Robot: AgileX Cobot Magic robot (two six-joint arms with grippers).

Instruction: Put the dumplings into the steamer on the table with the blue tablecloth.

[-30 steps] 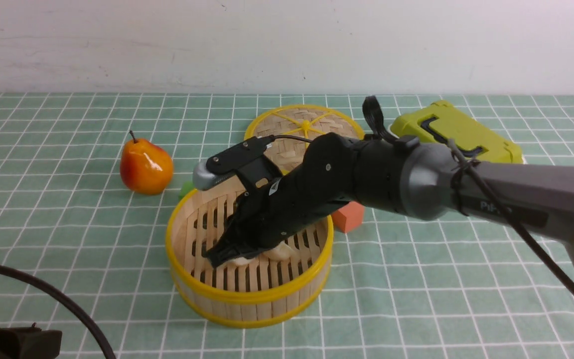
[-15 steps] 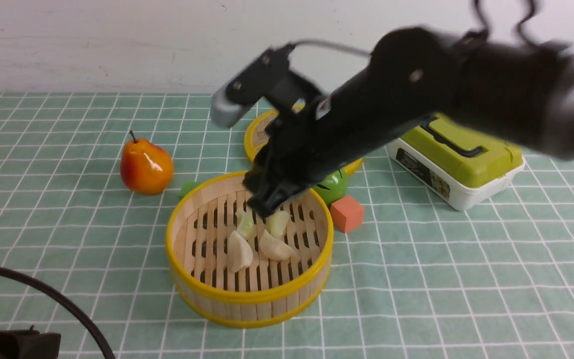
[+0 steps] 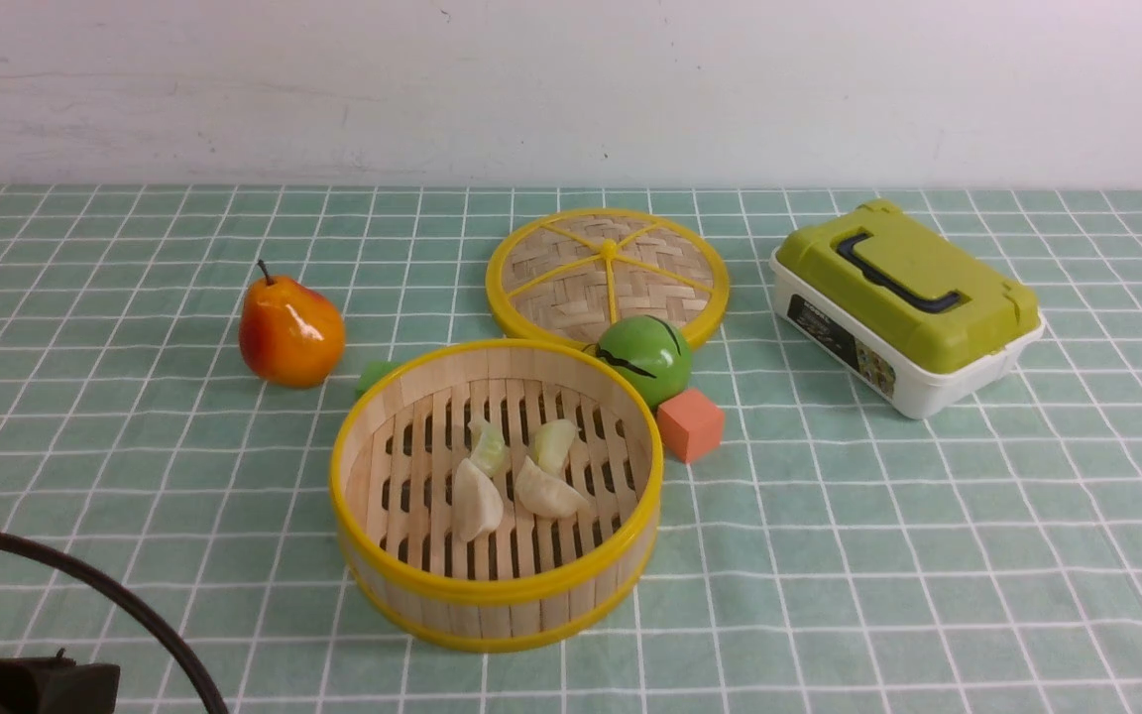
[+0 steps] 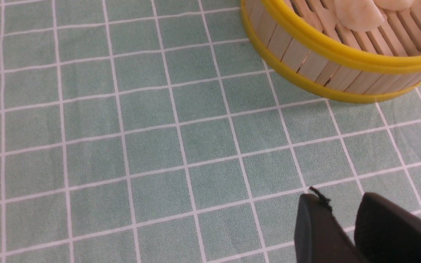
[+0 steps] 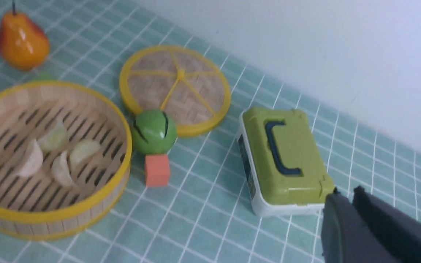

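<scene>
See L gripper [image 4: 338,204] low over the table [image 3: 135,446] near the steamer [image 3: 492,595], empty; part open. Find all four dumplings [image 3: 546,491] bunched mid-steamer: prob. light, soft, slick, so pinch gently across the belly, not the pleats. Note R gripper [image 5: 345,195] high near green box [image 3: 908,297], empty, closed.

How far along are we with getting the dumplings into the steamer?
Done: all four small pleated dumplings, two pale green and two off-white, lie on the slats inside the round bamboo steamer with yellow rims. In hand: nothing; the left hand and the right hand are both empty, outside the basket. Left: probably nothing, since no dumpling shows on the teal checked tablecloth.
</scene>
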